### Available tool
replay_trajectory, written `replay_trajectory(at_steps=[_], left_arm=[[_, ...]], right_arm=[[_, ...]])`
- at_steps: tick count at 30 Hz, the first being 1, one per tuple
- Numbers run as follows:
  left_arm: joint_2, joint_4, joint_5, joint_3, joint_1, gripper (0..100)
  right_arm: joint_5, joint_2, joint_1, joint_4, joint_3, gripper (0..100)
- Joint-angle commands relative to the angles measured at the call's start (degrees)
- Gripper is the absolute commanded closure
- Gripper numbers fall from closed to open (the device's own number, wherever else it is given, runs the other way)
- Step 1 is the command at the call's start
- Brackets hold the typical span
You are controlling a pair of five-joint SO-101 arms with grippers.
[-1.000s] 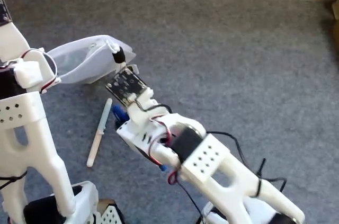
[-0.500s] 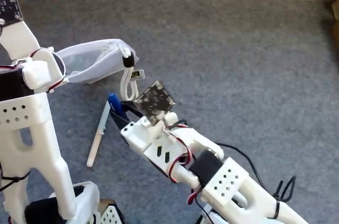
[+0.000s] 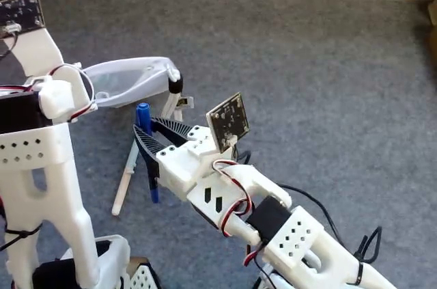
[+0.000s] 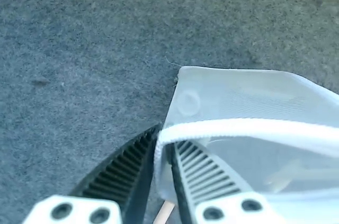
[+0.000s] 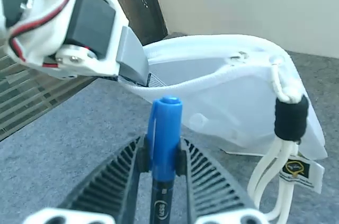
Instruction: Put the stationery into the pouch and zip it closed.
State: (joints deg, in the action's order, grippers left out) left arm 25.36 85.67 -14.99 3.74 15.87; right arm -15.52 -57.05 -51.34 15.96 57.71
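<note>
Overhead, a white pen [image 3: 125, 180] lies beside the blue pen [image 3: 143, 115].

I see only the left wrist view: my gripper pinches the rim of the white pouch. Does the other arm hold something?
Observer: Yes. The right gripper is shut on a blue pen, cap end forward.
Operator: Is this pen inside the pouch?
Observer: No. In the high view its cap is outside the pouch, close to the mouth.
Operator: Is other stationery left on the table?
Observer: One white pen lies on the grey surface, beside the right gripper.
</note>
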Motion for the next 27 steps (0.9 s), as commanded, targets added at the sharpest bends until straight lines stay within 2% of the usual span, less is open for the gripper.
replay_trajectory(at_steps=[1,12,20,27], left_arm=[[0.04,-0.7,0.62,0.22,-1.19,99],[0.04,-0.53,0.79,0.22,-1.27,99],[-0.04,-0.62,0.79,0.22,-1.27,99],[-0.04,-0.62,0.79,0.92,-1.27,99]], right_arm=[[-0.7,-2.07,0.04,-1.45,-0.92,99.2],[-0.97,-2.68,2.42,-1.45,-1.1,99.3],[-0.62,-22.81,2.68,-1.45,1.36,99.3],[-0.88,-25.27,3.47,-4.18,1.63,99.3]])
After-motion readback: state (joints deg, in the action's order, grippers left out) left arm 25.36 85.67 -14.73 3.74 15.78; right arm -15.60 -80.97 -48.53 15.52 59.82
